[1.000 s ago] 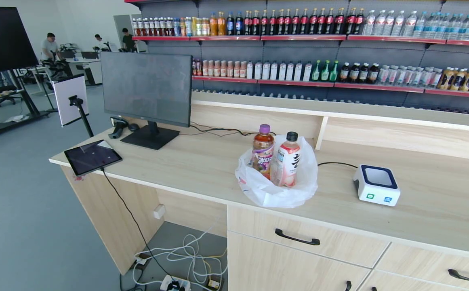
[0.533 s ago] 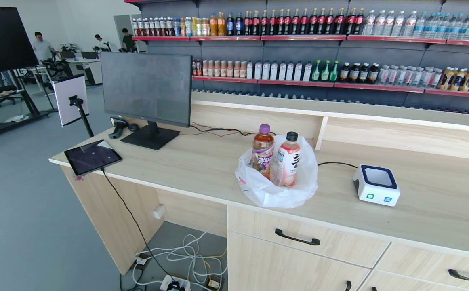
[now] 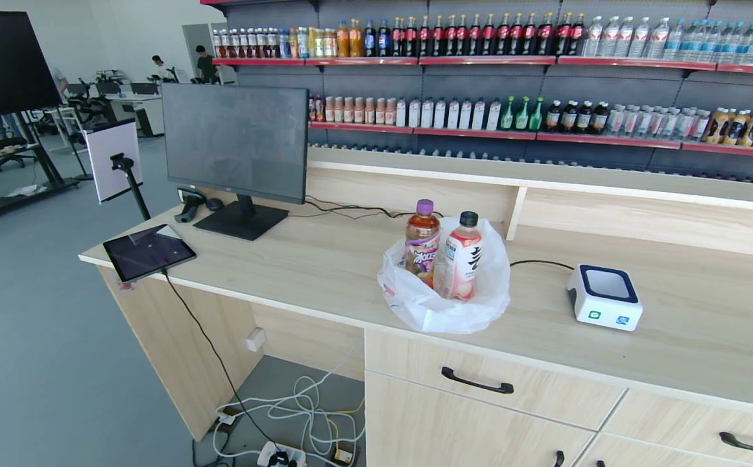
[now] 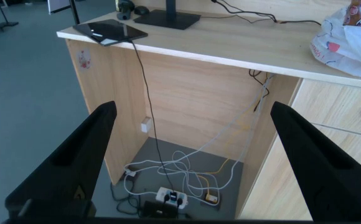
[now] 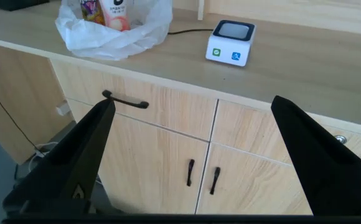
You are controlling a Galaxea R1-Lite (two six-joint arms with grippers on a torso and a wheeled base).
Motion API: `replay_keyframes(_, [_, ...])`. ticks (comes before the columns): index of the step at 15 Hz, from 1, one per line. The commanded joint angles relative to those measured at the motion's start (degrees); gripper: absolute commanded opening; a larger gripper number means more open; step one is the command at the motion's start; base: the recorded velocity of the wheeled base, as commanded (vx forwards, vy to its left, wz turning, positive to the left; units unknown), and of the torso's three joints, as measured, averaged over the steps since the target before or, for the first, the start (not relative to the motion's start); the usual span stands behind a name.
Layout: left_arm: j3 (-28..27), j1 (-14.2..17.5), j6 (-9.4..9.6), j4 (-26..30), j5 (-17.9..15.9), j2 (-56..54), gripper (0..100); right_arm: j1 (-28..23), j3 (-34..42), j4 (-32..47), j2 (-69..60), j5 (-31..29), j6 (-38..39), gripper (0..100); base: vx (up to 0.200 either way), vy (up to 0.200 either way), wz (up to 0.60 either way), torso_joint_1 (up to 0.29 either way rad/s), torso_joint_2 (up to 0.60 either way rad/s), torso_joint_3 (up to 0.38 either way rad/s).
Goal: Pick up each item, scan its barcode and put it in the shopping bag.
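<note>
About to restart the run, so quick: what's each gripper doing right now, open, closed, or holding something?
Left gripper: open, holding nothing.
Right gripper: open, holding nothing.

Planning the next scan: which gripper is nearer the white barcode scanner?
Right. The right gripper hangs open before the drawers, below the scanner on the counter; the left gripper hangs open before the knee space, past the shopping bag.
</note>
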Motion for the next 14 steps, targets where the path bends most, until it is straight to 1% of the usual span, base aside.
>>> replay_keyframes(1, [0.0, 0.0, 0.04, 0.0, 0.0, 0.0, 100, 0.0, 0.0, 0.0, 0.1, 0.0, 0.0, 100, 0.0, 0.0, -0.6, 0.002, 0.0, 0.002])
replay_keyframes(3, [0.0, 0.0, -0.05, 0.0, 0.0, 0.0, 100, 0.0, 0.0, 0.1, 0.1, 0.0, 0.0, 100, 0.0, 0.0, -0.6, 0.005, 0.0, 0.0])
replay_keyframes(5, [0.0, 0.0, 0.04, 0.0, 0.0, 0.0, 100, 0.0, 0.0, 0.0, 0.1, 0.0, -0.1, 100, 0.0, 0.0, 0.0, 0.0, 0.0, 0.0])
replay_keyframes(14, [0.0, 0.0, 0.13, 0.0, 0.0, 0.0, 100, 0.0, 0.0, 0.0, 0.1, 0.0, -0.2, 100, 0.0, -0.2, 0.0, 0.003, 0.0, 0.004])
